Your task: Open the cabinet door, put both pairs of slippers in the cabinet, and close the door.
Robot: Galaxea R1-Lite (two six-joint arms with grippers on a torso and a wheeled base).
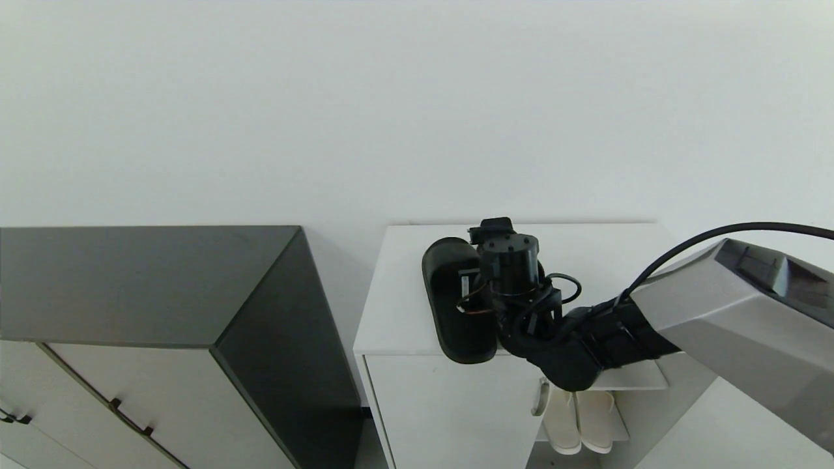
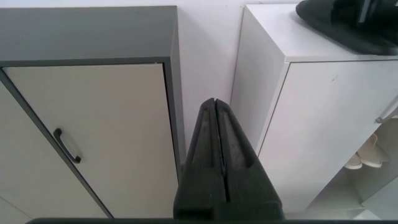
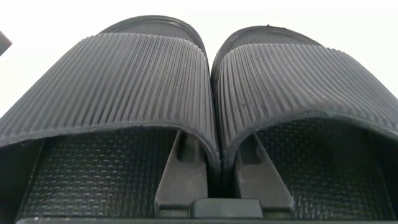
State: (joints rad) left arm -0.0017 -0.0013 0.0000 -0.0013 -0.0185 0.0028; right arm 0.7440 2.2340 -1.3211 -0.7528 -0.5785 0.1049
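Black slippers (image 1: 456, 306) lie on the white cabinet (image 1: 397, 306) at centre frame. The right gripper (image 3: 217, 152) is clamped on their touching inner edges, one finger inside each. White slippers (image 1: 578, 423) sit inside the cabinet, lower right. Left gripper (image 2: 215, 109) is pressed closed.

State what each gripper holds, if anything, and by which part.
The right gripper pinches the black slippers by their touching inner sides, one finger in each. The left gripper holds nothing.
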